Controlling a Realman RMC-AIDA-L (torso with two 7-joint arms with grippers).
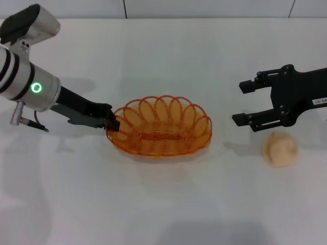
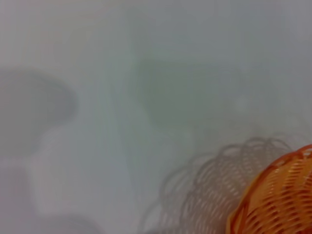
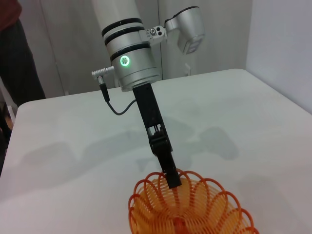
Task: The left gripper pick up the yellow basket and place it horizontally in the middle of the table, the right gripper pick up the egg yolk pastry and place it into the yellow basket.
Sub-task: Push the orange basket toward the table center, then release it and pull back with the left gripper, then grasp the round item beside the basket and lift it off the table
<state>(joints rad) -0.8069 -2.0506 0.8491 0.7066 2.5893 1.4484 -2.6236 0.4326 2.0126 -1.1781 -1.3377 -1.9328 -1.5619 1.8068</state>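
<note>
Left wrist view blurred; only an edge portion of the yellow basket shows, cut by the frame. Right wrist view crops the basket's near side. Left gripper fingertips merge with the rim; jaws nearly closed on it.

A plain white bench is seen carrying two things. The yellow basket is set upright near its middle, long side left to right. The egg yolk pastry lies well apart, to the right.
</note>
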